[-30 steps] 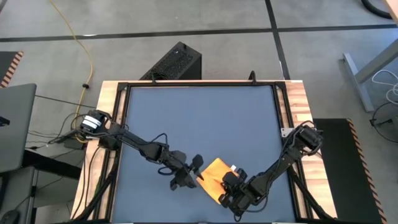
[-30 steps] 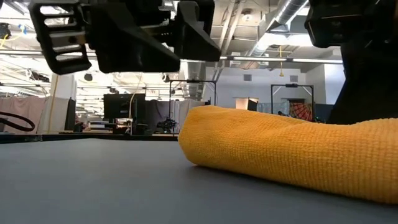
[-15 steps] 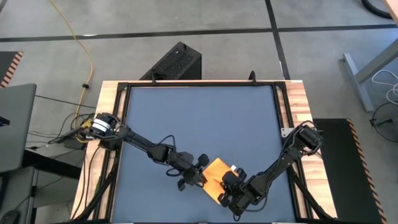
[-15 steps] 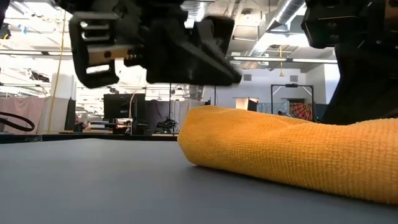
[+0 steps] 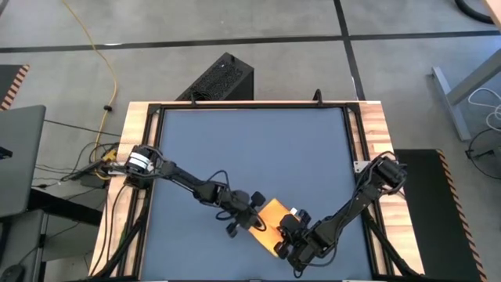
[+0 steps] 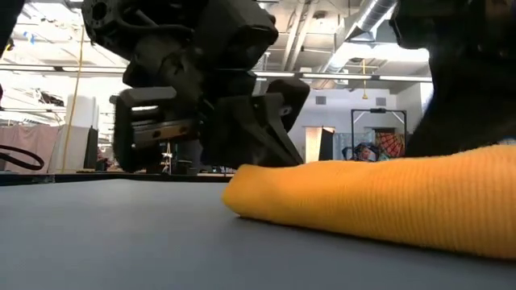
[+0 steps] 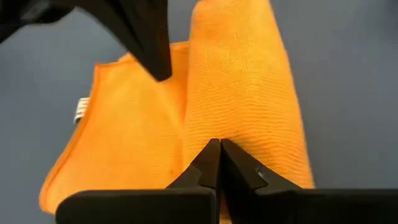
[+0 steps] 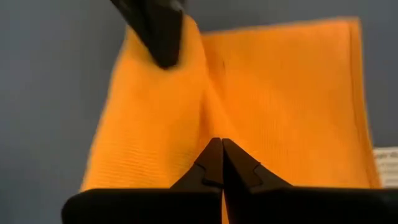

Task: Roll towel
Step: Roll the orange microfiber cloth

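Low in the overhead frame, right of centre, the towel lies slantwise between both arms. Left gripper pinches its upper-left end; right gripper pinches the lower-right.

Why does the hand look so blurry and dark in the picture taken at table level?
In the low view the left hand sits close to the lens and against bright ceiling lights, so it reads as a soft dark shape, while the towel is evenly lit. In the right wrist view the far towel edge is soft; the high view is soft around the grippers.
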Controlling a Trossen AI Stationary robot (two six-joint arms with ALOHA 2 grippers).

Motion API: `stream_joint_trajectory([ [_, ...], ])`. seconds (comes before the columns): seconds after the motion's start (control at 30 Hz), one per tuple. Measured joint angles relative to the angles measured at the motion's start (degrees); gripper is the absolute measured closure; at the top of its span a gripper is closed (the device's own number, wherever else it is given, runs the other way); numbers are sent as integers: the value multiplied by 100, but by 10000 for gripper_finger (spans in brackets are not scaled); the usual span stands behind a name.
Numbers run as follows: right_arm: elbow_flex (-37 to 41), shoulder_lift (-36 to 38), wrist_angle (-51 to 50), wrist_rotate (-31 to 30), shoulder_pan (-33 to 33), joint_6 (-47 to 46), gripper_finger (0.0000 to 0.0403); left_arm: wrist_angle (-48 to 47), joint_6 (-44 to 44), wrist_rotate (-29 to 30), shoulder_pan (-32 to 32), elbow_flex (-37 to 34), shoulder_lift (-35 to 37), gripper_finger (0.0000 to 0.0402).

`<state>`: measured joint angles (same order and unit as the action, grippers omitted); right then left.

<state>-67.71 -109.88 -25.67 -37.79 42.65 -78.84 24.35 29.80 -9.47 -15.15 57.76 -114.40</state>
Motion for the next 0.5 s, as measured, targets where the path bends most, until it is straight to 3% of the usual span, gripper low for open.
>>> stream_joint_trajectory([
  [0.2, -417, 61, -139, -462, 124, 470, 390, 33, -41, 75, 180, 7, -10, 401],
  [0.5, -533, -53, 604, -396, 326, 1545, 363, -170, -56, -186, 370, 7, -10, 401],
])
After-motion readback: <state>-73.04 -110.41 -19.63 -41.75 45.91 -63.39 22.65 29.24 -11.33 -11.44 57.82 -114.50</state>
